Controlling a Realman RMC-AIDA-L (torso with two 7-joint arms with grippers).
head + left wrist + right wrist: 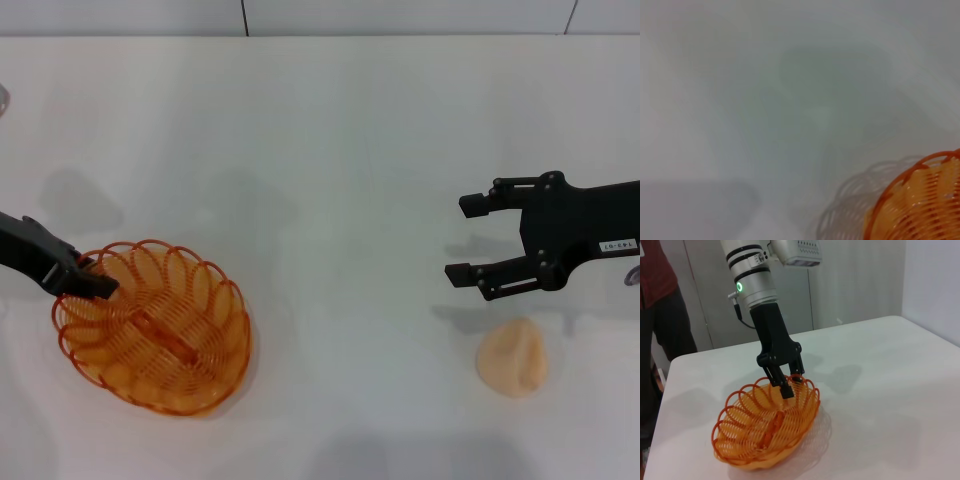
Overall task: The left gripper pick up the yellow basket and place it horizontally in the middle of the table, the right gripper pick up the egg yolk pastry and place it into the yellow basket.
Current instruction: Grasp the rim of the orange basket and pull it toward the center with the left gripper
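The yellow basket, an oval orange-yellow wire piece with a looped scalloped rim, is sitting tilted on the left side of the white surface. The egg yolk pastry, a pale peach dome, is lying well apart on the right.
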